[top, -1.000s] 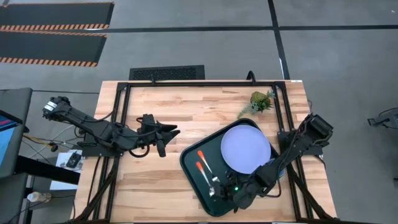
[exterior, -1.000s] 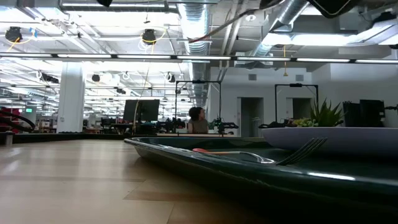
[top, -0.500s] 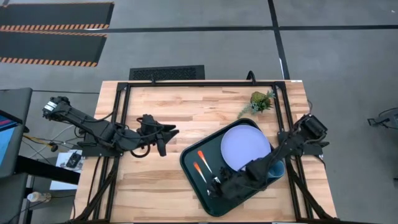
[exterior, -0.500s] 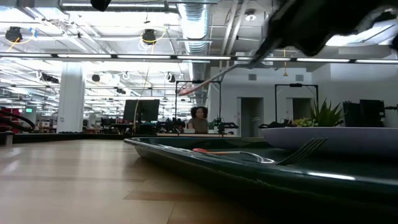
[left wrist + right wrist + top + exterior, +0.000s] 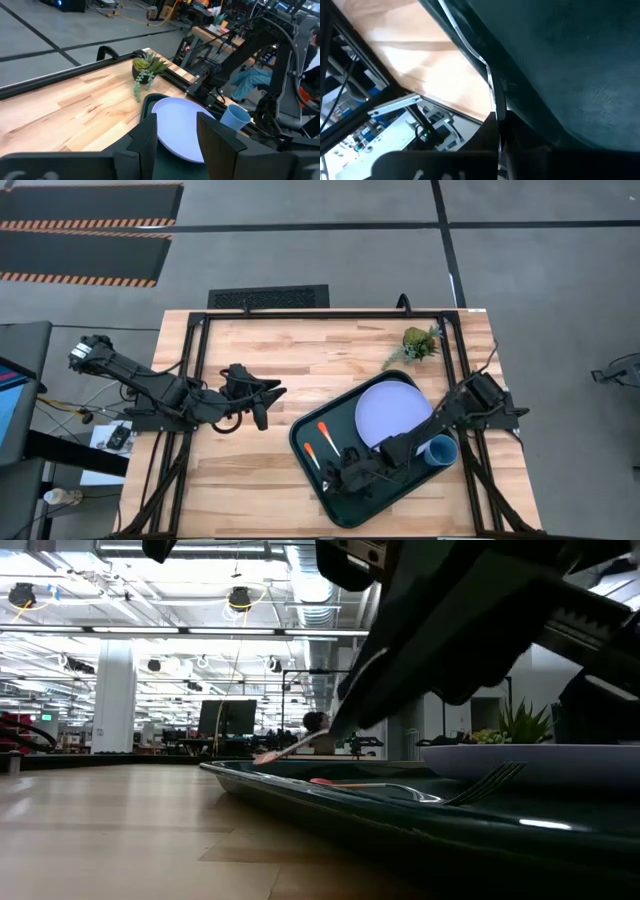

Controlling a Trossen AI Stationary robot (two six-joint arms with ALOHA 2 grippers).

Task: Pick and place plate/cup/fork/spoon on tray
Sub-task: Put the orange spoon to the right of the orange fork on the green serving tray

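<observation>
The dark tray (image 5: 342, 410) lies on the table's right half. On it are the pale plate (image 5: 393, 418), the blue cup (image 5: 441, 450) standing upright beside the plate, and the orange-handled fork (image 5: 326, 433), which lies flat with its tines (image 5: 492, 778) near the plate. My right gripper (image 5: 340, 472) is over the tray's left part, shut on the orange-handled spoon (image 5: 290, 745). The spoon's bowl is hidden. My left gripper (image 5: 265, 395) waits open and empty over the table's left middle. My right gripper holds the spoon by its metal end (image 5: 332, 730); the gripper's body hides the bowl and the exact place of contact. The spoon slants down out of the fingers, its orange handle end (image 5: 264, 755) lowest, close over the tray. I cannot tell whether that end touches the tray.
A small potted plant (image 5: 420, 342) stands on the table just beyond the tray's far corner. A black frame (image 5: 205, 360) runs around the tabletop. Bare wood lies left of the tray and along the near edge.
My right gripper has moved slightly toward the table's left edge and come down with the spoon. The spoon's handle end, high above the tray half a second ago, now hangs close over the tray's left part. The fork, plate and cup have stayed put.
</observation>
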